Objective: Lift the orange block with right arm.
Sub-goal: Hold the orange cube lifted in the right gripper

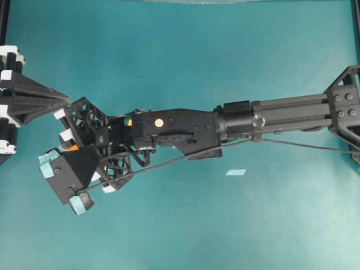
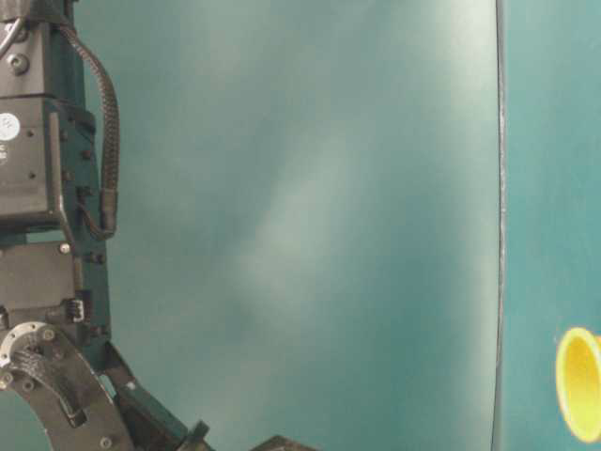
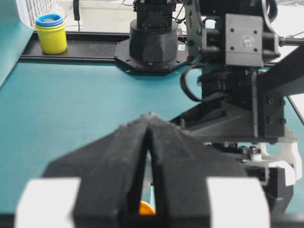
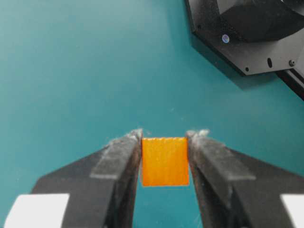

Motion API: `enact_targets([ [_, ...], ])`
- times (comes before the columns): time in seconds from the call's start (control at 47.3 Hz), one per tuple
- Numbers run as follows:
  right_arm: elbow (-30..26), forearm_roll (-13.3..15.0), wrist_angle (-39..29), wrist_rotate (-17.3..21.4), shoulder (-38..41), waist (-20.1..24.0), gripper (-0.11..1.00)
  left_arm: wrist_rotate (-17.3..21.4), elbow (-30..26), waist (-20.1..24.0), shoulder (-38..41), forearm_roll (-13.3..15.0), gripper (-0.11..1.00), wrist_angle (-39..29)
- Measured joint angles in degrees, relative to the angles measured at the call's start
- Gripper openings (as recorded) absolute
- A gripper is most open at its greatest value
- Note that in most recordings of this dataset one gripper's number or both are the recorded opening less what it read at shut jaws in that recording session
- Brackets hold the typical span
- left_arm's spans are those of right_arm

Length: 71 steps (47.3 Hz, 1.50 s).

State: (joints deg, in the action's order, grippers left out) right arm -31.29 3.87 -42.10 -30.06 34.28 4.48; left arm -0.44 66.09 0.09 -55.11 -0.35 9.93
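The orange block (image 4: 165, 161) is a small orange cube pinched between the two black fingers of my right gripper (image 4: 165, 142), which is shut on it. In the overhead view the long black right arm reaches across to the left. Its gripper (image 1: 68, 151) covers all but a sliver of the block (image 1: 72, 148). The block is off the table. My left gripper (image 1: 64, 97), black and pointed, is shut and empty just up-left of it; its closed tips (image 3: 149, 118) point toward the right arm.
A yellow cup (image 2: 582, 383) shows at the right edge of the table-level view. Stacked yellow and blue cups (image 3: 51, 33) stand far back beside the black arm base (image 3: 152, 42). A small pale tape patch (image 1: 235, 172) lies on the teal table.
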Motion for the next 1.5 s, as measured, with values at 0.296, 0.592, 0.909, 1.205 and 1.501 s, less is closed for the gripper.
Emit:
enact_targets([
  [0.296,0.0,0.0,0.0,0.0,0.0,0.0,0.40,0.0,0.0,0.0,0.0,0.0,0.00,0.0],
  [0.592,0.0,0.0,0.0,0.0,0.0,0.1,0.40,0.0,0.0,0.0,0.0,0.0,0.00,0.0],
  [0.909,0.0,0.0,0.0,0.0,0.0,0.1,0.40,0.0,0.0,0.1,-0.1,0.0,0.00,0.0],
  [1.205,0.0,-0.3,-1.1,0.1,-0.1,0.1,0.40,0.0,0.0,0.0,-0.1,0.0,0.00,0.0],
  [1.501,0.0,-2.4,-1.8,0.1,-0.1,0.1,0.40,0.0,0.0,0.0,0.0,0.0,0.00,0.0],
])
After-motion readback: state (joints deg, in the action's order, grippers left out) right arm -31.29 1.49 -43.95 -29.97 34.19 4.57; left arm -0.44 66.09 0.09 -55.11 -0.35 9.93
